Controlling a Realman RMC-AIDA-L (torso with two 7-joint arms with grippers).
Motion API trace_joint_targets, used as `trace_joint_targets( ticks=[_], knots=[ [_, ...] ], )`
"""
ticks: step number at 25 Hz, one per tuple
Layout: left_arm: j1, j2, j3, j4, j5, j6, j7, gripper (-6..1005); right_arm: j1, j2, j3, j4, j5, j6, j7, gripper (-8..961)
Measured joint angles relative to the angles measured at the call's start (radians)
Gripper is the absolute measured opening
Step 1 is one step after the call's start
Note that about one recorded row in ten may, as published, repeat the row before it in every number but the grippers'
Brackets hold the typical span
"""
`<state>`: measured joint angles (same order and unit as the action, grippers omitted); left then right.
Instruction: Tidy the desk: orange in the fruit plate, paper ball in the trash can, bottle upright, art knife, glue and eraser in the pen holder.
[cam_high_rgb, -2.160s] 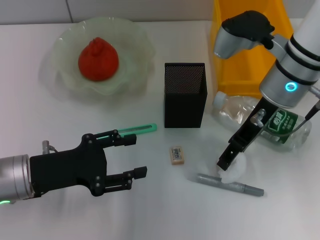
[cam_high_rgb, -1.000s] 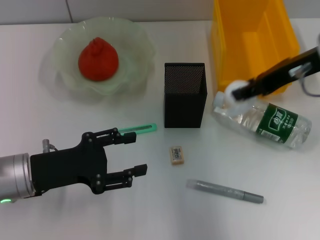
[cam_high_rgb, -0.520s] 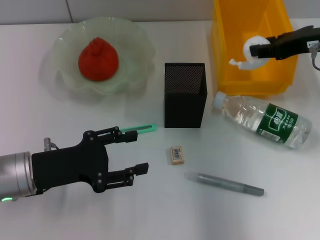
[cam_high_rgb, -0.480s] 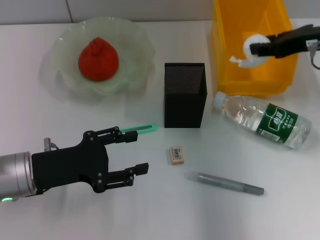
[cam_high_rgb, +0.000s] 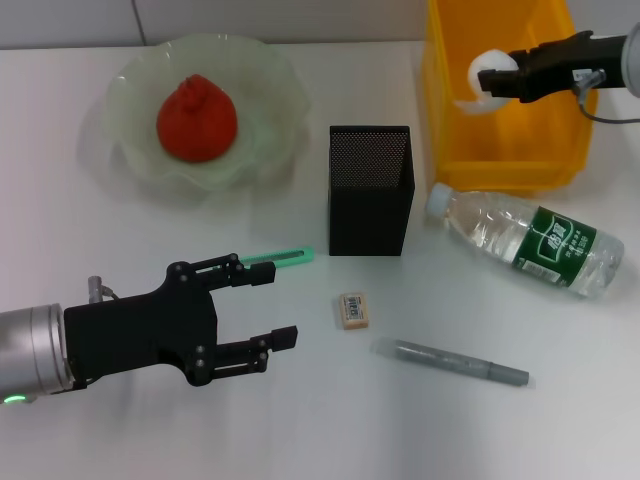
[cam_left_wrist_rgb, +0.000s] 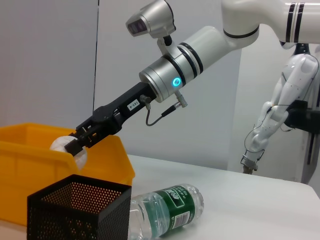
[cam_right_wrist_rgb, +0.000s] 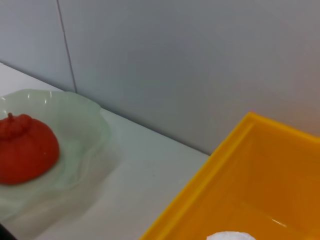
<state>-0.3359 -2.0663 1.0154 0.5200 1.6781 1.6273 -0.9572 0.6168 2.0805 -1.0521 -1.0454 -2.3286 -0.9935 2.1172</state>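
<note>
My right gripper (cam_high_rgb: 503, 82) is shut on the white paper ball (cam_high_rgb: 489, 72) and holds it above the yellow trash can (cam_high_rgb: 500, 160); the left wrist view shows that same gripper (cam_left_wrist_rgb: 77, 145) with the ball (cam_left_wrist_rgb: 62, 145) over the bin's rim (cam_left_wrist_rgb: 30, 150). The orange (cam_high_rgb: 196, 118) lies in the green glass fruit plate (cam_high_rgb: 255, 75). A clear bottle (cam_high_rgb: 525, 240) lies on its side by the black mesh pen holder (cam_high_rgb: 369, 190). An eraser (cam_high_rgb: 353, 309), a green art knife and a grey glue stick rest on the desk. My left gripper (cam_high_rgb: 265, 310) hovers open near the art knife.
The white desk (cam_high_rgb: 320, 430) carries everything. A grey wall (cam_right_wrist_rgb: 175, 60) stands behind the plate (cam_right_wrist_rgb: 75, 130) and the bin (cam_right_wrist_rgb: 260, 175). Another white robot arm (cam_left_wrist_rgb: 280, 105) stands farther off in the left wrist view.
My right gripper picked the paper ball off the desk near the glue and carried it up and back over the yellow trash can. The left arm hardly moved.
</note>
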Motion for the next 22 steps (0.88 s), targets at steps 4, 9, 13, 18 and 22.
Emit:
trace_joint_targets(
  ticks=[4,9,13,18,22],
  knots=[
    [0.000,0.000,0.000,0.000,0.000,0.000,0.000,722,0.001,0.002,-0.016,-0.001,0.000,0.013,-0.005,481],
    [-0.002,0.000,0.000,0.000,0.000,-0.001,0.000,722,-0.003,0.003,-0.026,-0.005,0.001,0.017,-0.005,515],
    [-0.006,0.000,0.000,0.000,0.001,-0.001,0.000,722,-0.008,0.003,-0.027,-0.011,0.002,0.035,-0.011,530],
    [-0.013,0.000,0.000,0.000,0.000,-0.001,0.000,722,-0.008,0.003,-0.028,-0.012,0.002,0.040,-0.016,563],
    [-0.014,0.000,0.000,0.000,0.000,-0.002,0.000,722,-0.008,0.003,-0.028,-0.012,0.002,0.047,-0.017,589]
  ],
)
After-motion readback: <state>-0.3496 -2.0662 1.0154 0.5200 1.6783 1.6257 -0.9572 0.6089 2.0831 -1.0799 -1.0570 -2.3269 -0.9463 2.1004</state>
